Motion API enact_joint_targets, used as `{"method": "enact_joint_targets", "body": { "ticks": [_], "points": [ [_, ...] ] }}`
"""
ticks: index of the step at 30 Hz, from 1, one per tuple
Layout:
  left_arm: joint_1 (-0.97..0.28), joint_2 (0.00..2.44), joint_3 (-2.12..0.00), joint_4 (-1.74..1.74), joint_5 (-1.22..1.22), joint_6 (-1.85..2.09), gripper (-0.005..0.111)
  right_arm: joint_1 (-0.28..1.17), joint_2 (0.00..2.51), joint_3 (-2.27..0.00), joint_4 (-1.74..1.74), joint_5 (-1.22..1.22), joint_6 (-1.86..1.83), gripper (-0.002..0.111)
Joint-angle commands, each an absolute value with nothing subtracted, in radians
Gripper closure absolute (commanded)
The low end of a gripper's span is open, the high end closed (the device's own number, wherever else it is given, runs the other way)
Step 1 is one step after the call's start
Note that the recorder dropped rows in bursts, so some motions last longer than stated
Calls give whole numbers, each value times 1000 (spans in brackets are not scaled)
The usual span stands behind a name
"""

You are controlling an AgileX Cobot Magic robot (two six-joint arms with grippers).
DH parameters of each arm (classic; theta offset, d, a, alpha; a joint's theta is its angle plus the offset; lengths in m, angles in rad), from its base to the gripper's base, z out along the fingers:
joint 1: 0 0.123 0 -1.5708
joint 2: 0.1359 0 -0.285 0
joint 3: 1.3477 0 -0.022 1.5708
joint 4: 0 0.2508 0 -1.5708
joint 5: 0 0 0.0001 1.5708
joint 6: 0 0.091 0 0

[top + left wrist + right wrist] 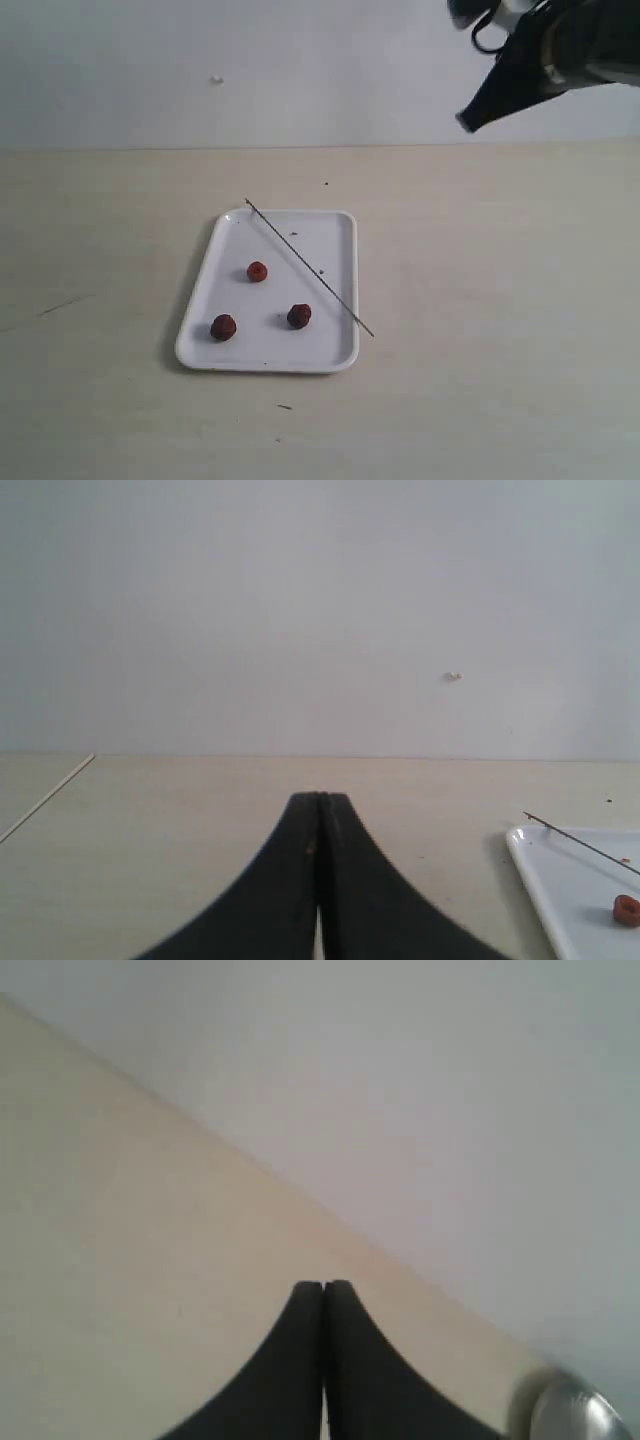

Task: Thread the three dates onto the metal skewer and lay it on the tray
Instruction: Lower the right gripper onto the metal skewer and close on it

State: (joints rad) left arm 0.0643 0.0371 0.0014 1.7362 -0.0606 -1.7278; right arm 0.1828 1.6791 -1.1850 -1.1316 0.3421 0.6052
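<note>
Nearest the desk's front edge, three dates lie loose on the tray. The skewer crosses it slantwise, back-left to front-right, tip overhanging toward the right edge. The left gripper and the right gripper, raised over the back right corner, are both pressed closed and empty.

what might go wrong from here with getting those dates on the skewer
1. The thin dark metal skewer lies diagonally across the white rectangular tray, both ends overhanging its rim; a pinch may slip or roll it off.
2. The three small dark red wrinkled dates sit loose and apart; they may roll away when pushed.
3. Both the left hand and right hand are shut, so they must open before grasping.
</note>
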Motion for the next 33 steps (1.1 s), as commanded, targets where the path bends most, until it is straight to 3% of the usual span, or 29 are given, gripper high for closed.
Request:
{"method": "enact_joint_targets", "body": {
  "ticks": [1,4,10,12,15,16,33],
  "points": [
    [59,38,0,1739,-60,-1727,107,219,1794,-1324,-546,549,6,108],
    [59,38,0,1739,-60,-1727,107,221,1856,-1454,-119,767,-376,108],
    [59,38,0,1739,-60,-1727,107,258,1993,-1703,201,1086,-423,104],
    [59,38,0,1739,-60,-1727,107,295,2023,-1724,144,1108,-358,96],
    [59,38,0,1739,-60,-1727,107,387,2088,-1728,58,1099,-302,71],
    [59,38,0,1739,-60,-1727,107,398,2102,-1728,56,1096,-302,69],
    [59,38,0,1739,-60,-1727,107,430,2281,-1728,58,956,-234,68]
  ]
}}
